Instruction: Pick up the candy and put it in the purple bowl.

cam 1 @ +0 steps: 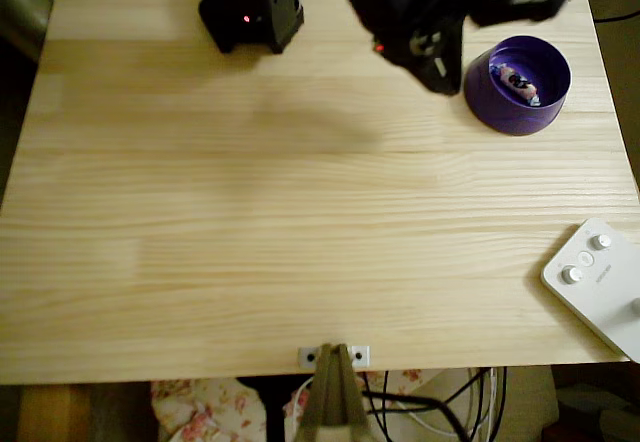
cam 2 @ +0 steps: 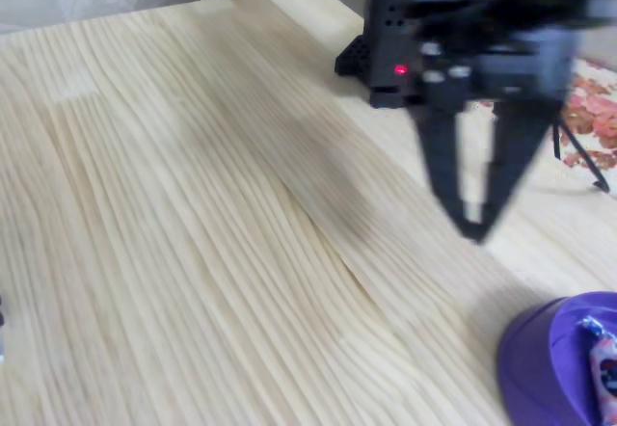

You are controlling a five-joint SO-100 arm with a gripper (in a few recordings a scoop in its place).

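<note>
The purple bowl (cam 1: 487,92) stands at the table's far right in the overhead view, and the candy (cam 1: 518,82) lies inside it, pinkish with a dark mark. In the fixed view the bowl (cam 2: 538,368) is cut by the lower right corner, with the candy (cam 2: 603,373) against its inner wall. My black gripper (cam 1: 437,70) hangs blurred just left of the bowl, above the wood. Seen from the fixed view, the gripper (cam 2: 474,228) points down with its fingertips together and nothing between them, clear of the bowl.
The arm's black base (cam 1: 252,7) with a red light sits at the table's far edge. A white box with knobs (cam 1: 598,282) lies at the near right corner. A small metal bracket (cam 1: 335,355) is fixed to the front edge.
</note>
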